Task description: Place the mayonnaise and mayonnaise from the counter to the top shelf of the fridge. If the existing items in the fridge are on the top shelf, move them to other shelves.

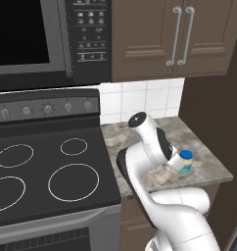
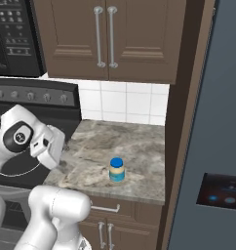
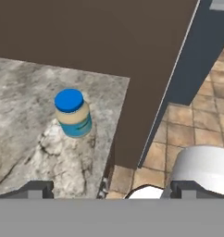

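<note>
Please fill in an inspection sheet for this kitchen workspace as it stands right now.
Surface: grey-brown marbled counter beside the black stovetop.
Job's things: one blue-lidded mayonnaise jar upright near the counter's front edge; fridge door shut.
Clutter: nothing seen.
Grippers: gripper open, empty, above the counter edge, apart from the jar.
Cables: nothing seen.
Surroundings: brown wall cabinets, white tile backsplash, microwave, tan tiled floor.

The marbled stone counter [image 2: 134, 141] carries one blue-lidded mayonnaise jar [image 3: 73, 113] standing upright near its front edge, just ahead of the open gripper [image 3: 111, 189], not touching it.
</note>
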